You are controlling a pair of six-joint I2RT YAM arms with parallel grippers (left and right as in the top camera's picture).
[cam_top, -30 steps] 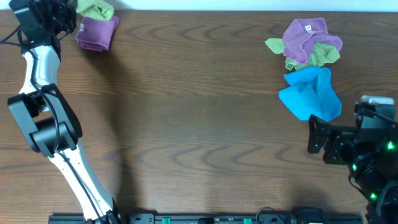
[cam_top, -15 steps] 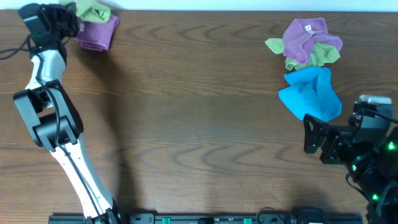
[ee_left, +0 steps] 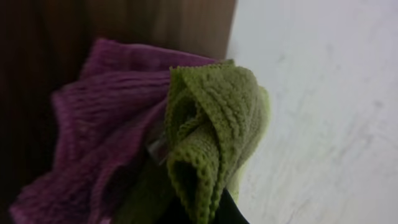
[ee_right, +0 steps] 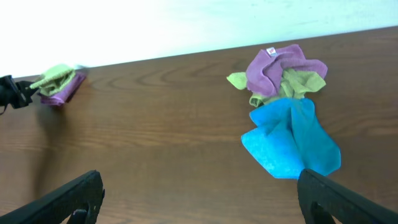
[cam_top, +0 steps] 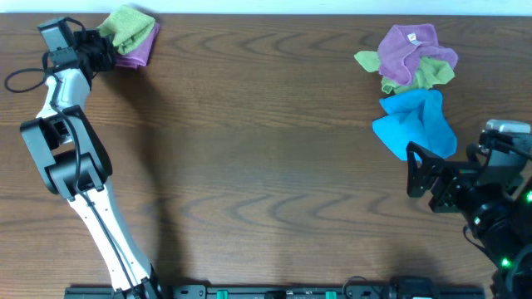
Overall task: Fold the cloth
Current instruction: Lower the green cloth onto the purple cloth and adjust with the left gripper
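Green cloth (cam_top: 129,23) lies on purple cloth (cam_top: 139,53), upper left of the overhead frame. Left gripper (cam_top: 105,51) is touching it; clenched, the cloth pinched at its fingers. Right gripper (ee_right: 199,199) is spread wide, lower right, near blue cloth (cam_top: 416,124). Judgement: open left, then withdraw it straight, without dragging the fold.

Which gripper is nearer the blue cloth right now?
Right. The right gripper hovers open high above the table, short of the blue cloth. The left gripper is across the table at the far left corner, against the green cloth.
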